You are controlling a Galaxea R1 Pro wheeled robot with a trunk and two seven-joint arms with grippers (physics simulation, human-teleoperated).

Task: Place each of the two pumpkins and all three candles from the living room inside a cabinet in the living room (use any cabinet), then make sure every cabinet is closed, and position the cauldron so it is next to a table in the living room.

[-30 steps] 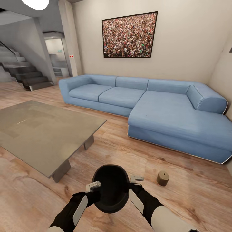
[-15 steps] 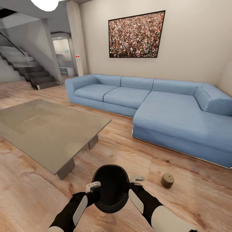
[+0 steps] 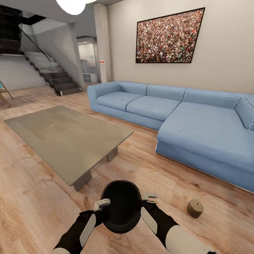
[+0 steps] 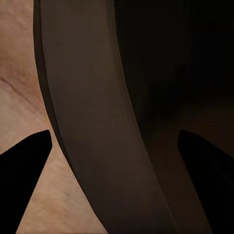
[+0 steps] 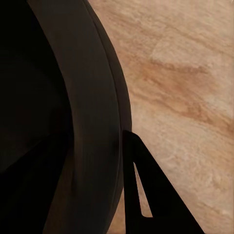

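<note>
I hold the black cauldron (image 3: 121, 206) between my left claw (image 3: 103, 203) and right claw (image 3: 148, 196), each clamped over its rim. My right wrist view adds bare floor; the head view shows a candle (image 3: 195, 208) right of my right claw.

Open floor (image 3: 148, 165) between table (image 3: 70, 137) and sofa (image 3: 197, 130).

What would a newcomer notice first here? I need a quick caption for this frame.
The black cauldron, held up between the left end effector and right end effector close in front of the robot. Behind it a long blue sectional sofa lines the wall, with a low glass-topped table ahead on the left and a stubby candle on the floor at right.
</note>
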